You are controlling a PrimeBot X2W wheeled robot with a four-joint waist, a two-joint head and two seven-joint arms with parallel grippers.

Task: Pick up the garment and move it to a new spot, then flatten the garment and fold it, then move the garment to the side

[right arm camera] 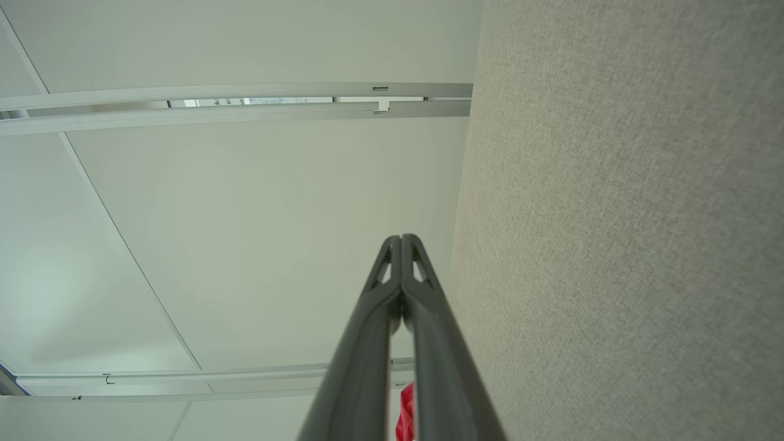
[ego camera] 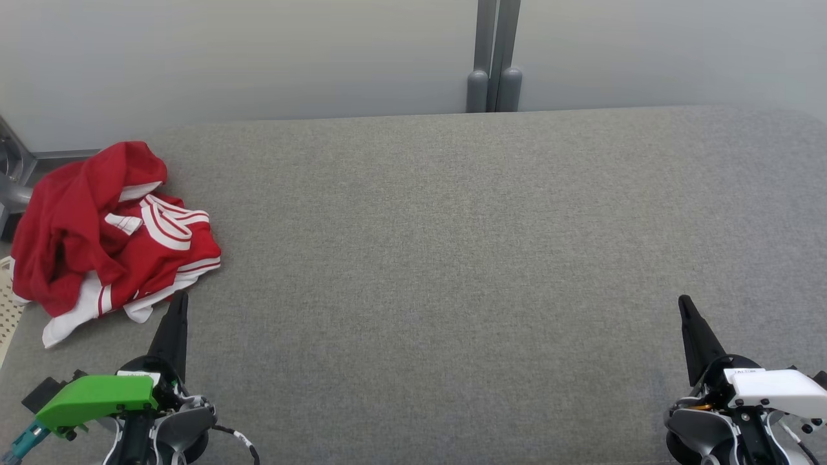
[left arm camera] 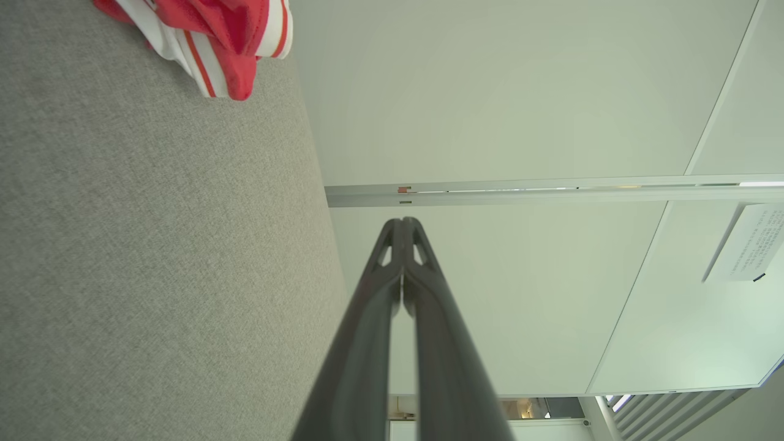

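Note:
The garment (ego camera: 110, 239), red with white stripes, lies crumpled in a heap at the left edge of the grey table (ego camera: 452, 258). Part of the garment (left arm camera: 214, 37) shows at the top left of the left wrist view, and a red sliver of the garment (right arm camera: 407, 416) peeks between the fingers in the right wrist view. My left gripper (ego camera: 181, 298) is shut and empty at the lower left, its tip just below the heap's near edge. My right gripper (ego camera: 683, 302) is shut and empty at the lower right, far from the cloth. The closed tips of the left gripper (left arm camera: 402, 222) and of the right gripper (right arm camera: 401, 237) point past the table toward the wall.
A pale partition wall (ego camera: 258, 58) with a grey post (ego camera: 494, 58) stands behind the table. A perforated white object (ego camera: 6, 303) and grey metal frame (ego camera: 13, 174) sit off the table's left edge. Bare grey cloth surface spans the middle and right.

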